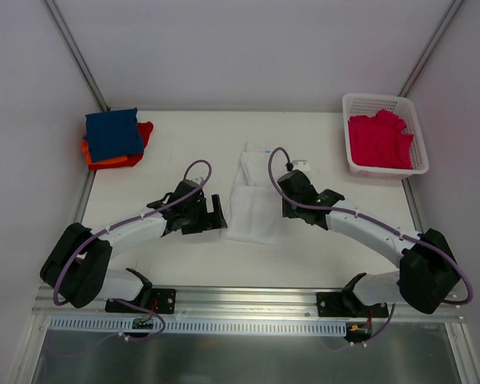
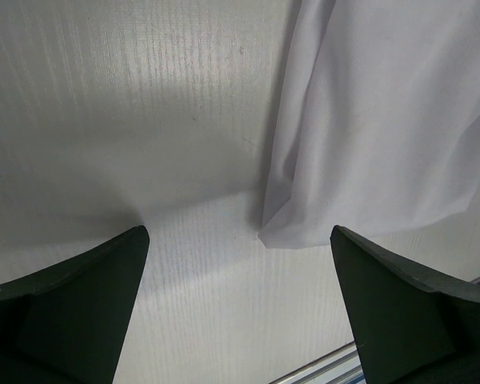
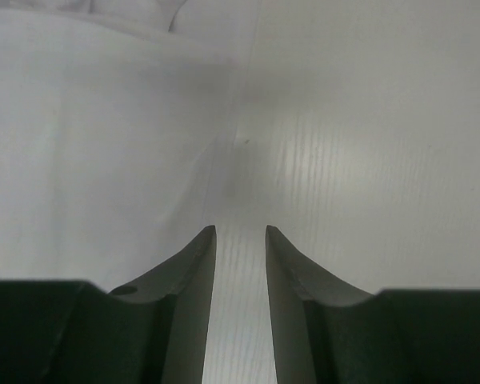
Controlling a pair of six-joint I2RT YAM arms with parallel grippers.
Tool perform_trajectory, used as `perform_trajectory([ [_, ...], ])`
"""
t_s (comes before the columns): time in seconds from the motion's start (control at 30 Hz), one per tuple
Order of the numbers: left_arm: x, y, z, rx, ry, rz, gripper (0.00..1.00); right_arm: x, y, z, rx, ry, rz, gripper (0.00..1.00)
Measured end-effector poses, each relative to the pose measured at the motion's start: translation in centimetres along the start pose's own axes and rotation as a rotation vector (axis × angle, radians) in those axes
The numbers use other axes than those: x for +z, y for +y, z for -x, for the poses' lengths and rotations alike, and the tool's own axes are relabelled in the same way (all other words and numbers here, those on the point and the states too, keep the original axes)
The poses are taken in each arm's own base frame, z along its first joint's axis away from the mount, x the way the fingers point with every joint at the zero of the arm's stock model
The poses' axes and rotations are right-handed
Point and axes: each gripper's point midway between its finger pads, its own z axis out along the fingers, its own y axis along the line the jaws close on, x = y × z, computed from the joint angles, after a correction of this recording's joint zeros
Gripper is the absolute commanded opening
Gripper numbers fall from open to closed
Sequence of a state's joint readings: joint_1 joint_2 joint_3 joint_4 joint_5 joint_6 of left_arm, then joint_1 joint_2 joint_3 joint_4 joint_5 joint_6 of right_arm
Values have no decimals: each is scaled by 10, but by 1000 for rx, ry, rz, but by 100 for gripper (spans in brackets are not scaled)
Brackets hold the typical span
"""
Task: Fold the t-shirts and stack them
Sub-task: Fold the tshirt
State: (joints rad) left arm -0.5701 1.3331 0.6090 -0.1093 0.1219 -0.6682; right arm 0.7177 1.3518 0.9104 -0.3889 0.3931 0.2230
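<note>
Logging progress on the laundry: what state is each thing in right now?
white shirt, folded into a long strip mid-table
navy shirt, folded, atop orange shirt
orange shirt, folded, bottom of stack
pink shirts, heaped in basket
left gripper, open, empty
right gripper, partly open, empty

Far left, stacked t-shirts (image 1: 114, 138); centre, flat t-shirt (image 1: 252, 200); far right, basket (image 1: 384, 171)

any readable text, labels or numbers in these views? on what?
None readable in any view.
white t-shirt: possible small mark at its far end, too small to read.
blue t-shirt: no print seen.
basket: no print seen.
</note>
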Motion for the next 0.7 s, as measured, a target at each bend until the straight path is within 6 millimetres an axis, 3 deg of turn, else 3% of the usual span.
perform_trajectory([
  [0.33, 2, -4, 2, -5, -5, -16, 99, -21, 42, -67, -70, 83, 100, 34],
  [0.7, 10, -21, -3, -4, 5, -71, 93, -37, 51, -94, -55, 102, 125, 34],
])
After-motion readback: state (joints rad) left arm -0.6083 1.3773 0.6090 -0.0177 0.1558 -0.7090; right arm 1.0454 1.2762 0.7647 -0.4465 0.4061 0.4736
